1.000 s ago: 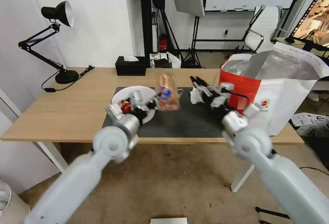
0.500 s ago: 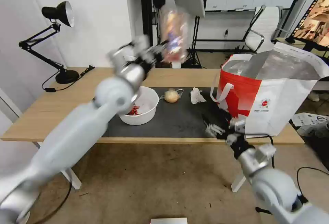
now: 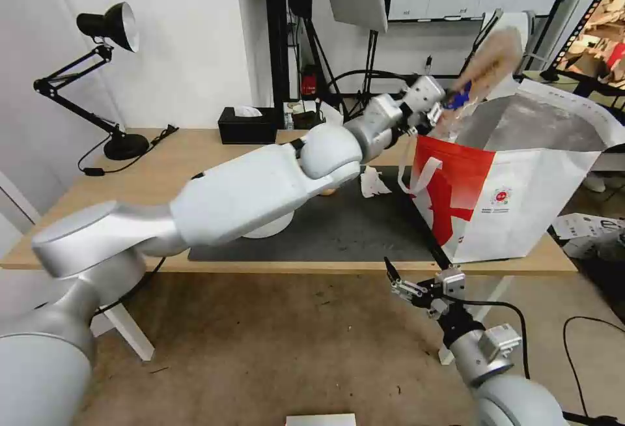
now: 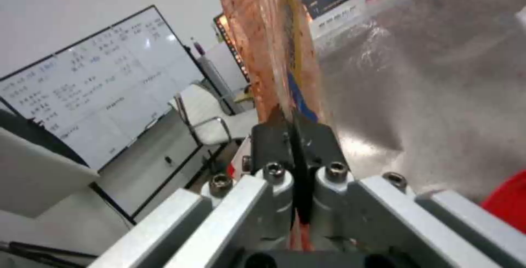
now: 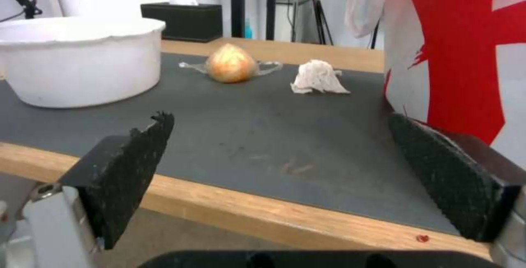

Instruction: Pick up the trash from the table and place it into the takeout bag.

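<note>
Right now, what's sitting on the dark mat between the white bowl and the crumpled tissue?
In the right wrist view, one thing: the yellowish lump in clear wrap, lying on the mat between the bowl and the tissue, apart from both.

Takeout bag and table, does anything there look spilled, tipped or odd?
Nothing stands out. The takeout bag stands upright and open on the table; the left gripper holds the bagged bread loaf tilted over its mouth. Bowl, wrapped lump and tissue sit undisturbed.

The left arm (image 3: 260, 191) is stretching across the dark mat (image 3: 338, 230), blocking the way to the white bowl (image 5: 77, 60). The takeout bag (image 3: 521, 198) is walling off the table's right end, while mat between tissue (image 5: 318, 77) and near edge is lying open.
</note>
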Available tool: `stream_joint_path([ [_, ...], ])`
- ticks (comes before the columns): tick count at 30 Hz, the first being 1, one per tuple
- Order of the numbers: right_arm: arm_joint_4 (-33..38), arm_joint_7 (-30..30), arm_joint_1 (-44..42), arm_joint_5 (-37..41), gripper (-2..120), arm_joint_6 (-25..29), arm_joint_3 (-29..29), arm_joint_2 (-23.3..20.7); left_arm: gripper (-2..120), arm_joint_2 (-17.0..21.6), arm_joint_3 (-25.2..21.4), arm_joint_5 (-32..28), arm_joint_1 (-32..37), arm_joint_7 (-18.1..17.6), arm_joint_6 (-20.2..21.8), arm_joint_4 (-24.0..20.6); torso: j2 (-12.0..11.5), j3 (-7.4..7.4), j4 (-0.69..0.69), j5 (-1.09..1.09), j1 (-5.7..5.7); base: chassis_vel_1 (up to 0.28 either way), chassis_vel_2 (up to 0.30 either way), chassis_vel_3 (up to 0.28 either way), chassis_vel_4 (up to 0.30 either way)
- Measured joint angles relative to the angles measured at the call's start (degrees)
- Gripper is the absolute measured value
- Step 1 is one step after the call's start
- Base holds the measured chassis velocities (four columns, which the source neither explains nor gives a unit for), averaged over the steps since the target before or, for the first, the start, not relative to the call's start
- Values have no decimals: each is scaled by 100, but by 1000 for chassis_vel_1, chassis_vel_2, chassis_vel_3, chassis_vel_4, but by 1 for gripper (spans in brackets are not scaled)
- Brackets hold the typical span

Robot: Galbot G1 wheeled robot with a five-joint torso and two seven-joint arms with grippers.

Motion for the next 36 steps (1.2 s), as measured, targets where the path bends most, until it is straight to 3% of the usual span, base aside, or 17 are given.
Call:
stream_joint_path([
  [6, 3, -52, -91, -15, 100, 76, 80, 10, 0, -122, 76, -2, -121, 137, 59, 178, 0, 0, -2, 0, 0, 0, 0, 0, 0],
  [12, 3, -76, -31, 23, 100, 65, 67, -15, 5, -36, 230, -136, -147, 165, 78, -38, 0, 0, -1, 0, 0, 0, 0, 0, 0],
  [13, 3, -97, -28, 37, 100, 53, 61, -28, 13, 2, 261, -136, -139, 72, 106, -132, 0, 0, -1, 0, 0, 0, 0, 0, 0],
  [26, 14, -117, -53, 112, 100, 8, 114, -11, 55, 98, 201, -651, -24, -766, 162, -690, 0, 0, -3, 0, 0, 0, 0, 0, 0],
  [28, 152, -117, -169, 162, 100, 16, 231, 45, 67, 304, 59, -699, 82, -904, 188, -936, 0, -1, -1, 1, 0, 0, 0, 0, 0],
  [32, 373, -118, -386, 195, 100, 35, 457, 162, 75, 447, -49, -637, 248, -908, 182, -1034, 0, 0, 1, -2, 0, 0, 0, 0, 0],
  [33, 487, -114, -504, 202, 100, 52, 574, 230, 81, 610, -162, -621, 430, -917, 172, -1197, 0, -1, -6, -2, 0, 0, 0, 0, 0],
  [35, 587, -81, -575, 222, 100, 90, 660, 263, 90, 1036, -413, -527, 884, -961, 94, -1623, 0, -1, -5, 0, -1, 0, 0, 0, 0],
  [36, 587, -81, -575, 222, 100, 90, 660, 263, 90, 1036, -413, -527, 884, -961, 94, -1623, 0, -1, -5, 0, -1, 0, 0, 0, 0],
])
